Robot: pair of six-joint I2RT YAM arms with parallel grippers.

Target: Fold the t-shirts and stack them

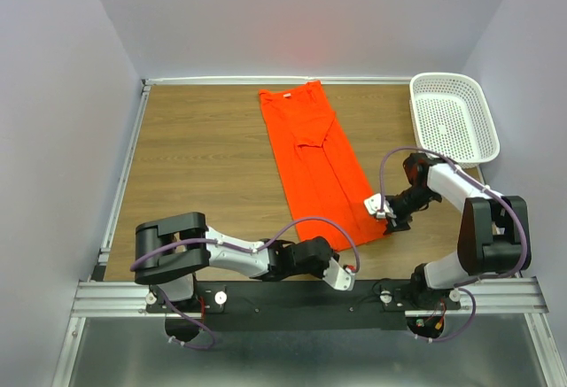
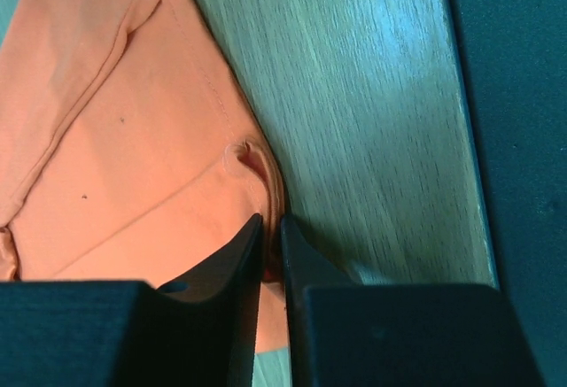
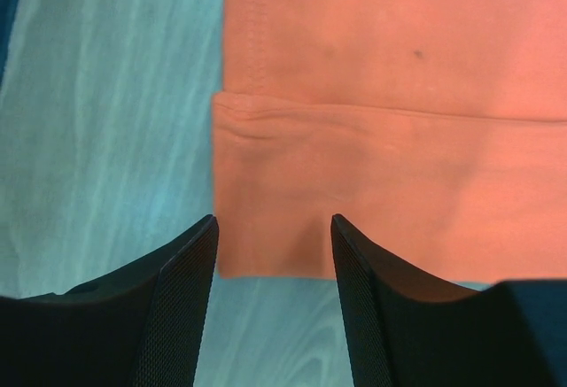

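One orange-red t-shirt lies folded into a long strip, running from the table's back edge toward the front right. In the left wrist view my left gripper has its jaws almost together, pinching the near hem edge of the t-shirt. From above, the left gripper sits low by the front rail. My right gripper is open, its fingers either side of the t-shirt's hem corner and just short of it. Seen from above, the right gripper is at the strip's near right corner.
A white perforated plastic basket stands at the back right corner. The wooden table has a metal rail along its left edge and a black front rail carrying both arm bases. Walls close in on three sides.
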